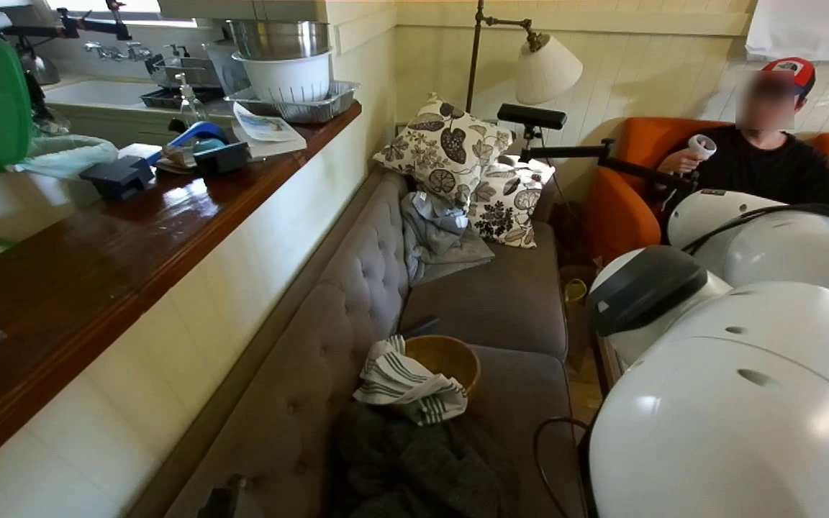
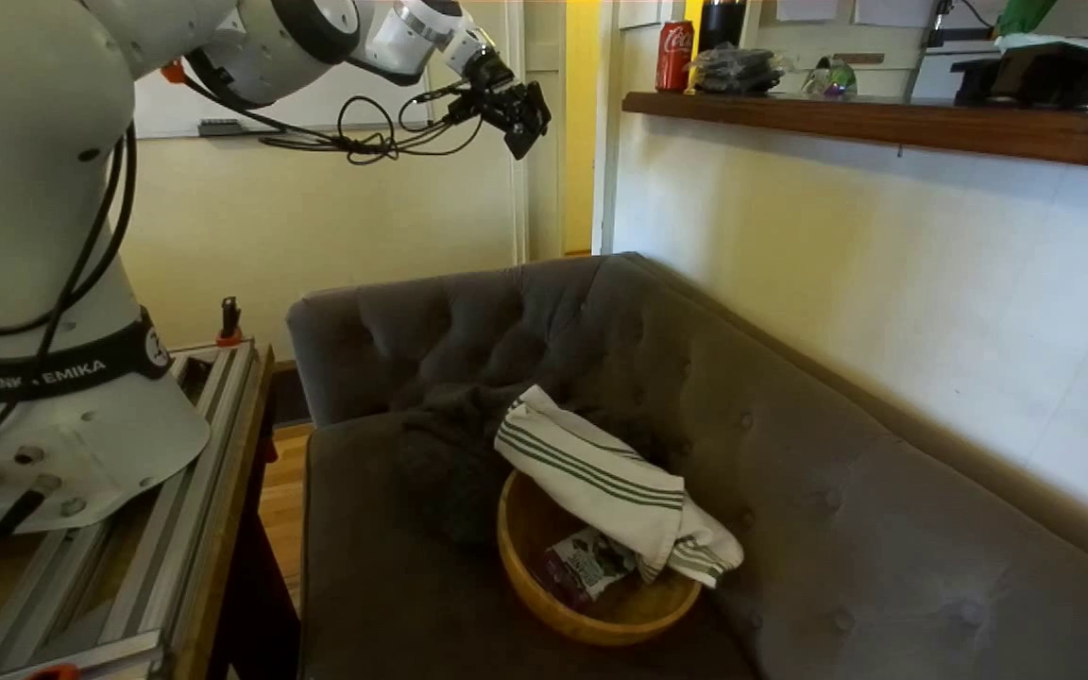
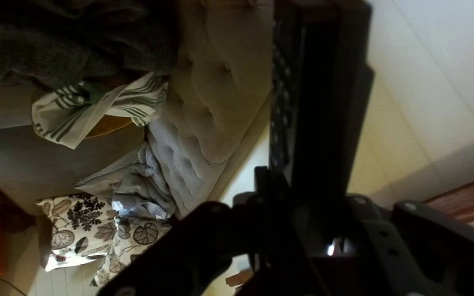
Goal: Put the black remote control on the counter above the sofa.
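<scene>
- Sofa [image 2: 383,567]: seen below the level of the pincer [image 2: 518,118]; pick-up is judged complete.
- Worktop [image 2: 884,119]: seen to one side of the pincer, apart from it; placing and release are judged outstanding; the remaining gap cannot be determined.
- Pincer: closed upon the black remote control [image 3: 321,94]; the contact is obscured, black against black.
- Black remote control: held raised, projecting ahead of the pincer; its far end appears cut off by the wrist view's top edge.

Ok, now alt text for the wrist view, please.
A black remote control is held in the black claw, its buttons facing left. Behind it, a grey-brown tufted sofa holds patterned pillows, grey cloth and a striped towel across a wooden bowl; pale wall shows at right, the reddish-brown counter at lower right.
</scene>
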